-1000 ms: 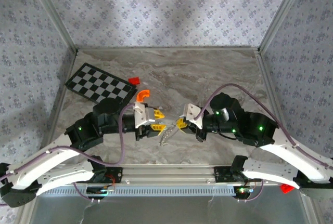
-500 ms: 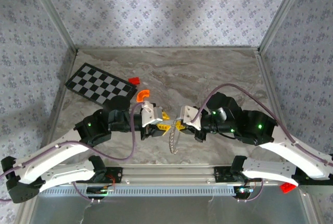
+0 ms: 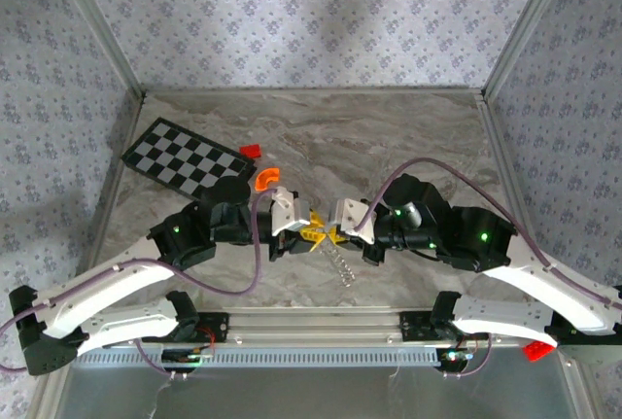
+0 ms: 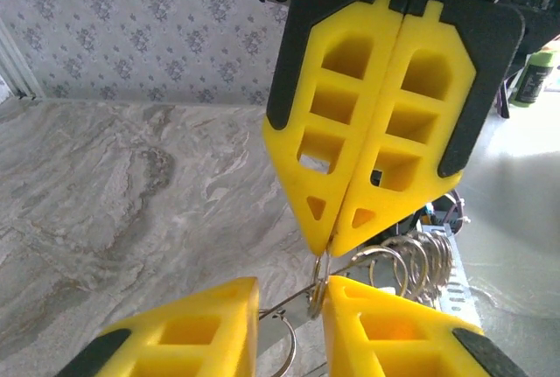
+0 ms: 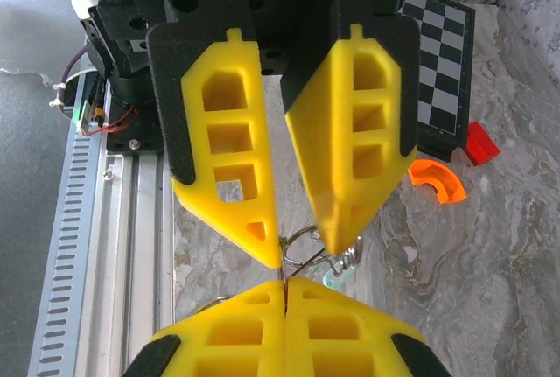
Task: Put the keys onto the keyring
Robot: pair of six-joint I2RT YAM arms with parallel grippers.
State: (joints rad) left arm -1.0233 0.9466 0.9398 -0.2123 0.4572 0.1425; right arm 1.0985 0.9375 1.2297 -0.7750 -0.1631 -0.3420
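Since the coming move turns on where the two tips meet, top view first: left gripper [image 3: 311, 233] and right gripper [image 3: 336, 235] sit tip to tip mid-surface [image 3: 418, 132], almost touching. From that meeting point the keyring [image 3: 340, 261] trails toward the near edge, with its long axis slanting slightly right. It is edge-on, so it reads as a toothed strip. Both arms are equally near, and the ring lies on the right gripper's side. The key is too small to resolve here. Orange curved bit [image 3: 266, 178], red block [image 3: 251, 150] and checkerboard [image 3: 190, 158] are close together, back-left.

Left wrist view: right gripper [image 4: 325, 250] is fully closed, pinching the keyring [image 4: 407, 259] wire at its very tips, and the loops fan out to the right of the pinch. Left gripper [image 4: 290, 300] has its jaws apart. A wire strand passes through the gap, and the pads are not visibly on it.

Right wrist view: right gripper [image 5: 284, 285] is closed, seam tight. Opposite it, left gripper [image 5: 304, 250] has its jaws apart and straddles the keyring [image 5: 297, 241] wire. This view adds a small pale green piece, likely the key [image 5: 337, 281], just under the wire beside the left gripper's finger. Can't tell if it's threaded or loose.

My read: left has to close on the wire or the key. The gap is narrow, so any misalignment could knock the ring out of the pinch.
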